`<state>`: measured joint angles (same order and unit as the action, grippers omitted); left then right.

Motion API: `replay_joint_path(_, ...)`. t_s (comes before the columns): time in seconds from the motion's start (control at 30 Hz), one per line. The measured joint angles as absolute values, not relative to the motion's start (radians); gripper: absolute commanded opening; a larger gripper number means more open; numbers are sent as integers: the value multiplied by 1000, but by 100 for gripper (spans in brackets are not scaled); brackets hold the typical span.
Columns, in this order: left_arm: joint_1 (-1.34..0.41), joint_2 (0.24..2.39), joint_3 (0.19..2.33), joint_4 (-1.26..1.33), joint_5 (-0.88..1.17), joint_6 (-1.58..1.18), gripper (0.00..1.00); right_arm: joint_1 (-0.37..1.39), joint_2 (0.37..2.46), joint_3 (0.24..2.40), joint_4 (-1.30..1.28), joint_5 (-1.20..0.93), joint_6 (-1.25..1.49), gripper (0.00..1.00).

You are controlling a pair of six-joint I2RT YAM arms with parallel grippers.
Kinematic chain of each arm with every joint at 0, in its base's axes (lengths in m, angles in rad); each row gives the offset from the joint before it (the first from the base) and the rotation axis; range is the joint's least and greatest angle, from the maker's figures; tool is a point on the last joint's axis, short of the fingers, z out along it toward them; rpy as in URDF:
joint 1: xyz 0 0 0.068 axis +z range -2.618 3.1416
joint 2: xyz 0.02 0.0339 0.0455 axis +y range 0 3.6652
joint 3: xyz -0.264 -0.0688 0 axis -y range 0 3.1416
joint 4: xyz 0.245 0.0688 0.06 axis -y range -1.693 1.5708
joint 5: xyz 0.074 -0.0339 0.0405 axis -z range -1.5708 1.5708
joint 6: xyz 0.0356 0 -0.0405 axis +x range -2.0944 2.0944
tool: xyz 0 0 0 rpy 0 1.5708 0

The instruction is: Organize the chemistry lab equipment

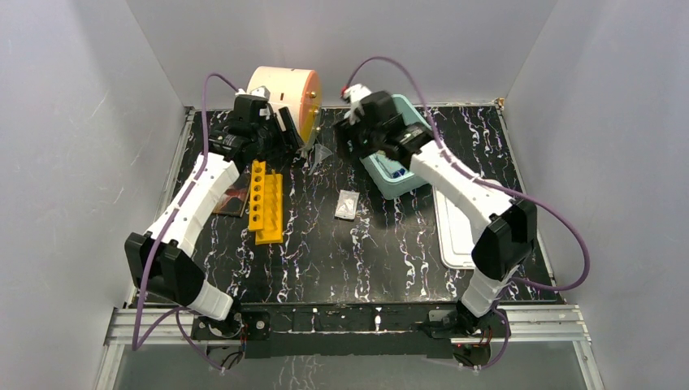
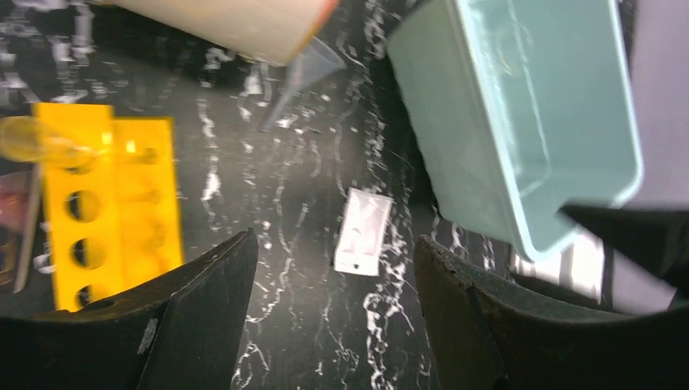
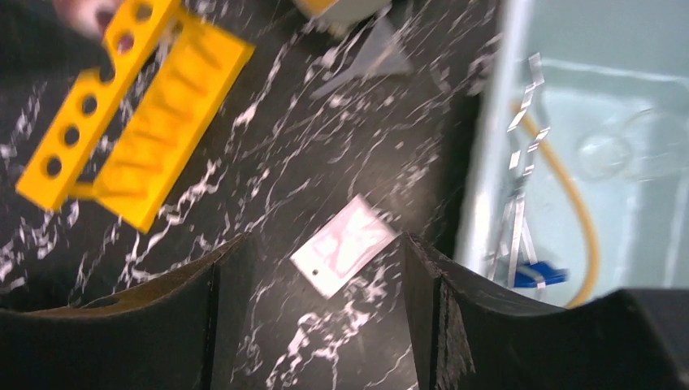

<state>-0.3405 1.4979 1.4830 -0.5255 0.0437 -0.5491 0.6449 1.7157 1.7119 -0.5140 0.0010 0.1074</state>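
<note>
Right gripper [image 3: 321, 244] spread, empty, beside bin [image 3: 491, 122] holding tan loop [image 3: 581, 219], blue-tipped tool [image 3: 536, 275], glass dish [image 3: 605, 154]. Left gripper [image 2: 335, 240] spread, empty; packet [image 2: 363, 231] below it, funnel [image 2: 305, 77] and yellow rack [image 2: 106, 211] ahead, not yet sorted.

**Lab items split between table and bin**

The yellow tube rack [image 1: 266, 203] lies left of centre, with a clear tube [image 2: 36, 138] at one end. A clear funnel [image 1: 319, 154] lies on its side farther back. A white packet [image 1: 348, 205] lies flat mid-table. The teal bin [image 3: 491, 122] on the right holds a tan rubber loop [image 3: 581, 219], a blue-tipped tool [image 3: 520, 236] and a glass dish [image 3: 605, 154].
</note>
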Motion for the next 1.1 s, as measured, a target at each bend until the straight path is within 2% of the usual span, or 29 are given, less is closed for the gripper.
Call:
replay_joint_path(0.17,-339,1490,1530,-588,-105,-573,68,792,1738,1637,-532,90,113,73)
replay_joint_path(0.4,-339,1472,1553,-621,-192,-594,68,879,1790,1527,-559,208,186,73)
replay_joint_path(0.5,-339,1472,1553,-635,-204,-599,68,886,1831,1495,-579,268,257,65)
replay_joint_path(0.67,-339,1472,1553,-637,-206,-604,68,885,1909,1474,-587,316,343,61)
replay_joint_path(1.1,-340,1472,1568,-657,-257,-593,70,979,2027,1485,-571,360,185,63)
